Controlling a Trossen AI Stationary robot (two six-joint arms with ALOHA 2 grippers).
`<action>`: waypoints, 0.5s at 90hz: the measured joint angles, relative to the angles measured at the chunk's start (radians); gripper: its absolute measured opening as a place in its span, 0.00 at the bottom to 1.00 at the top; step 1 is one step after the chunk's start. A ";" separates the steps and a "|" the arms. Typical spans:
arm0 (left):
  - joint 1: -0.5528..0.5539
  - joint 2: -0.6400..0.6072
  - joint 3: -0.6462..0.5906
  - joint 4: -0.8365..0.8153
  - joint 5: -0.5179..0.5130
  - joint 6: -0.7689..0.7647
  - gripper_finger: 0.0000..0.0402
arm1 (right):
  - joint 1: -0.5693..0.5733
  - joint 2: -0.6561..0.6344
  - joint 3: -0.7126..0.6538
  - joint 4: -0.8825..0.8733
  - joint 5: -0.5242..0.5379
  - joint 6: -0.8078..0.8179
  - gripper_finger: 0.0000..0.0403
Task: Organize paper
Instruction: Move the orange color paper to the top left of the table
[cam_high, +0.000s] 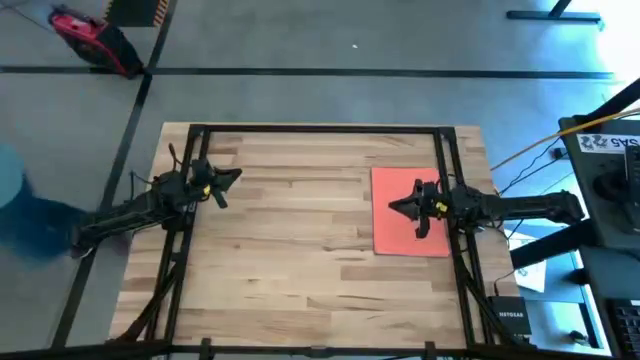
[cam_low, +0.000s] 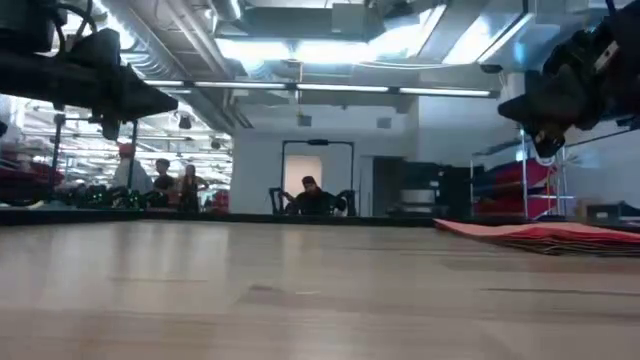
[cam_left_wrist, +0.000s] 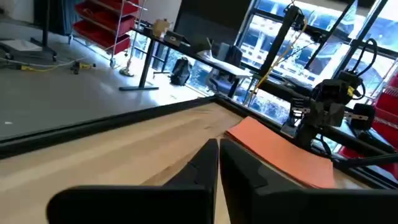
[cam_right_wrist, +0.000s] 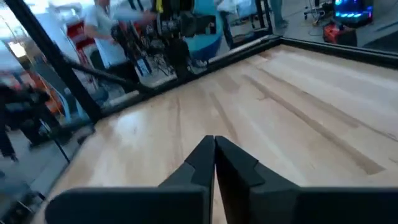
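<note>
Two dark arms, matte black links. Yellow markings near each wrist. Left gripper (cam_high: 232, 177), right gripper (cam_high: 396, 207): black, wedge-shaped fingers.

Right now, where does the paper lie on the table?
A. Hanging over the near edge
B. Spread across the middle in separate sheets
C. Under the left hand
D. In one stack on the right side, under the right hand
D: the high view shows the paper as a single orange-topped stack on the table's right side, with the right hand over it; the left hand is above bare wood.
</note>
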 joint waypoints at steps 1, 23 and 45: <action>0.000 0.000 0.000 0.000 0.000 0.000 0.00 | 0.000 0.000 0.000 0.002 0.002 0.001 0.00; 0.000 0.000 0.000 0.000 0.000 0.000 0.00 | 0.000 0.000 0.000 0.077 0.044 0.003 0.00; 0.000 0.000 0.000 0.000 0.000 0.000 0.00 | 0.000 0.000 0.000 0.094 0.123 0.033 0.00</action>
